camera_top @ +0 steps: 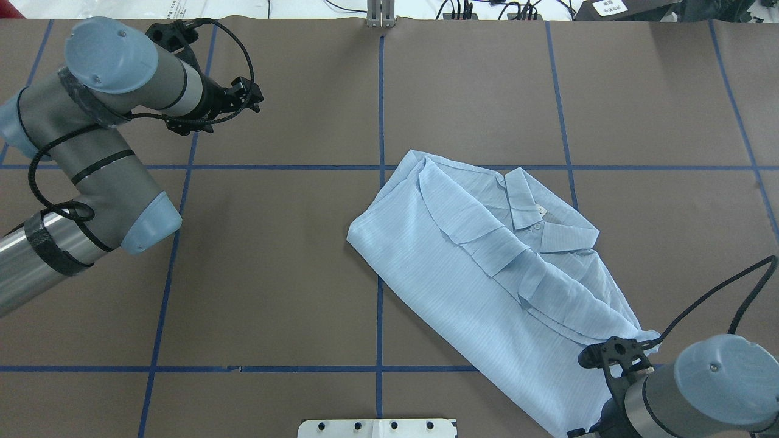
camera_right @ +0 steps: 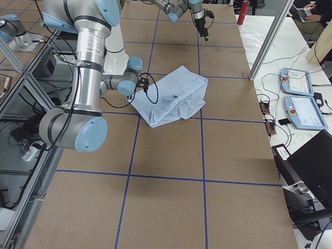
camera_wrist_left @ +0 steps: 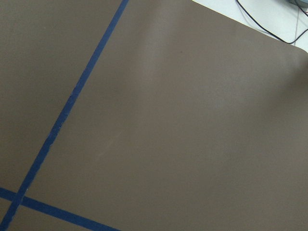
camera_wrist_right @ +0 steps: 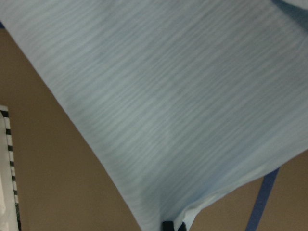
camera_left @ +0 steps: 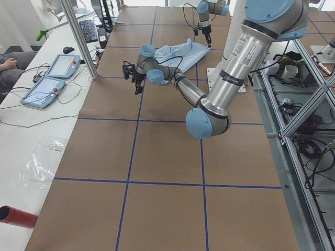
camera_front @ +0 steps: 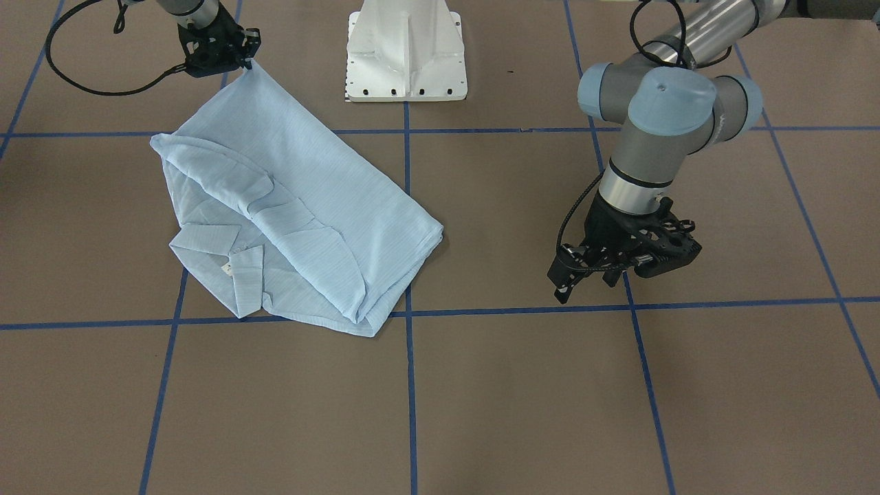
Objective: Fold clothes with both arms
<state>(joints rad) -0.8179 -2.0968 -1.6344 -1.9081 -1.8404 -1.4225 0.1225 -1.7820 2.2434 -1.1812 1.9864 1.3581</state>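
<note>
Mid-fold: right end effector pinches a corner of the shirt; left end effector, spread, hangs well apart, and probably must grab another corner.

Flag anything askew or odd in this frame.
The shirt lies diagonal to the blue tape grid, its folded layers uneven. The right gripper pinches one corner, stretched taut toward the white base. The left gripper hangs well apart, empty.
</note>
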